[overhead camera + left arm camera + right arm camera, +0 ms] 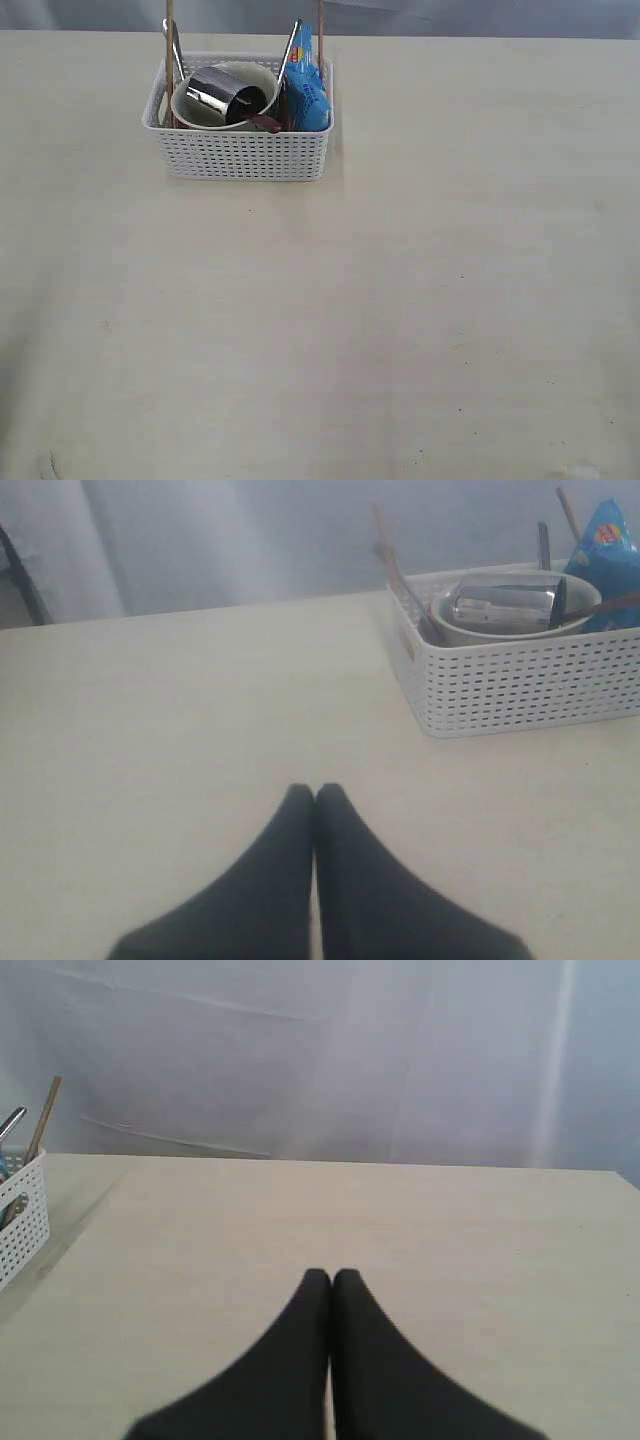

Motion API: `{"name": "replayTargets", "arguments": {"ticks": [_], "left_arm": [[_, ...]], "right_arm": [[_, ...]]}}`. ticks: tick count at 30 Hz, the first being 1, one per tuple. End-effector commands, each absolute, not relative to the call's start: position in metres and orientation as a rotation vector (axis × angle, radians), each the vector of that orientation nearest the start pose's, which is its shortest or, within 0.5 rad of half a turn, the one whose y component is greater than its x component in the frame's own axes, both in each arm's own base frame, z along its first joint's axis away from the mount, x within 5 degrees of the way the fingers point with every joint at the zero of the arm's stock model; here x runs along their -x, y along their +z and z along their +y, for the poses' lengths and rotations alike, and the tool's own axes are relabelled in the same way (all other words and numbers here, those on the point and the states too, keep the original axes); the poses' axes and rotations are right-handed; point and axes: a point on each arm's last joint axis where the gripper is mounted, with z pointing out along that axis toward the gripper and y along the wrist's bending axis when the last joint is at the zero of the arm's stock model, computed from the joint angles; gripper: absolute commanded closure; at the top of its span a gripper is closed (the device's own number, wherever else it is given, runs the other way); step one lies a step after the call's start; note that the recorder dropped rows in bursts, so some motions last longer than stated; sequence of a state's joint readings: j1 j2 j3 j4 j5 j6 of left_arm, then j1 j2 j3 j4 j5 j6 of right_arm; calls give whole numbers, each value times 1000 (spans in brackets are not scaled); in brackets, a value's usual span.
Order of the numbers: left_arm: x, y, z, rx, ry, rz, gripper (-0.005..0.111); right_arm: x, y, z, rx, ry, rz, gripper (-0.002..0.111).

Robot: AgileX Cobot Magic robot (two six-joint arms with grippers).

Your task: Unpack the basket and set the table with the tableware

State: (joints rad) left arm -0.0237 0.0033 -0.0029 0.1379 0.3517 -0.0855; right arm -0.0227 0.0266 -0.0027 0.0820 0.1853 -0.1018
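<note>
The white perforated basket (240, 155) stands on the pale counter (350, 330) at its far side, left of centre in the exterior view. Everything is packed inside it. A cream bowl (190, 112) fills the left part, and a shiny steel cup (222, 93) lies tipped on its side in the bowl, with its dark mouth turned toward the blue bag (306, 92). The bag stands upright against the right wall of the basket. A dark red spoon (266, 124) rests at the bowl's near rim, between cup and bag. Two wooden chopsticks (169, 40) rise upright, one at the left end and one at the right end, and two steel handles (289, 48) lean up beside them.

The bag has a small light logo patch near its top in the left wrist view. It is too blurred to read, and no other writing shows anywhere.

The left fingers (285, 860) are pressed together with nothing between them. They hang above bare counter, apart from the basket's near corner. The right fingers (300, 1340) are likewise pressed together and empty, over open counter well away from the basket, whose end shows only at the edge of that view.
</note>
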Motion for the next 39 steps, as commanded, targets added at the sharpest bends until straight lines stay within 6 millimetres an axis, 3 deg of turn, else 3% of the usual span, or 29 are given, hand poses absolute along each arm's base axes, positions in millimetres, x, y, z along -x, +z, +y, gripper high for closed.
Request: {"name": "replayTargets", "arguments": {"ticks": [1,9,15,20,24,27,30,34,39], "left_arm": [[-53,182,3,-25,56,1830,107],[-53,182,3,-25,56,1830,107],[-53,182,3,-25,56,1830,107],[-53,182,3,-25,56,1830,107],[-53,182,3,-25,56,1830,107],[-53,182,3,-25,56,1830,107],[-53,182,3,-25,56,1830,107],[-53,182,3,-25,56,1830,107],[-53,182,3,-25,56,1830,107]], "right_arm": [[-58,195,0,17,-22,1692,108],[-58,212,-1,-27,-3,1507,108],[-52,238,-8,-164,68,1207,108],[-48,248,-10,-253,178,1059,108],[-40,267,-10,-241,226,864,108],[-45,300,-6,-193,238,891,108],[-69,341,-2,-152,224,998,108],[-133,377,0,-139,203,1274,108],[-226,380,-5,-151,100,1660,108]]}}
